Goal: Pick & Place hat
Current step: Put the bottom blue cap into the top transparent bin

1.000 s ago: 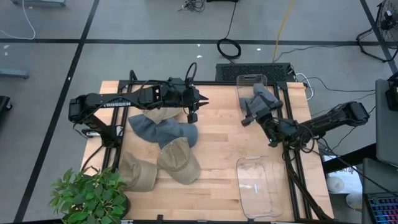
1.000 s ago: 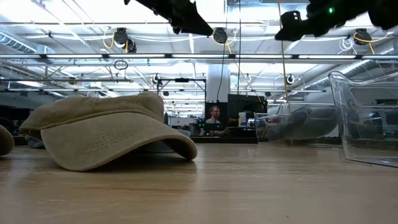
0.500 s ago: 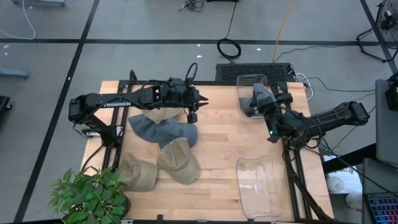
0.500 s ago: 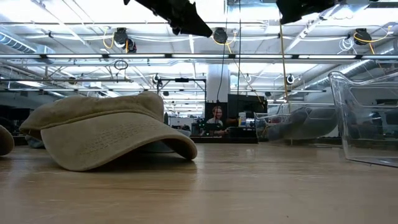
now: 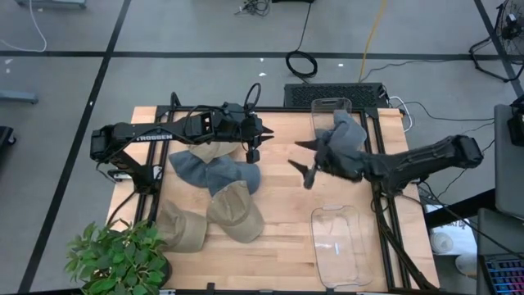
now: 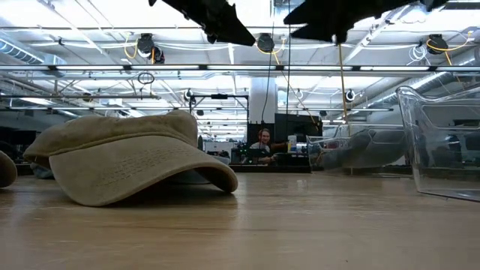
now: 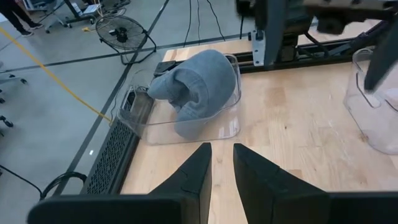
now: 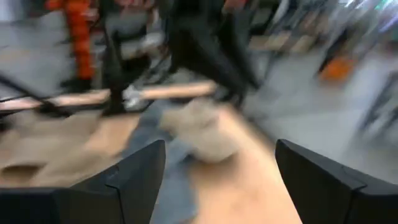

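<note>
My robot has two arms, and both are black all over. The left arm (image 5: pixel 164 131) is made of flat, squared bars joined by chunky boxy parts. It has white letters on its side that spell TROSSEN. A black cable loops up over its wrist. Its jaws are two flat black fingers (image 7: pixel 193 174) with slanted tips. The right arm (image 5: pixel 417 160) is black too, with thin black wires running along it. Its fingers (image 8: pixel 134 174) are wide, dark and smooth, with sharp corners. Each arm sits on a black metal frame at the side of the bench.
</note>
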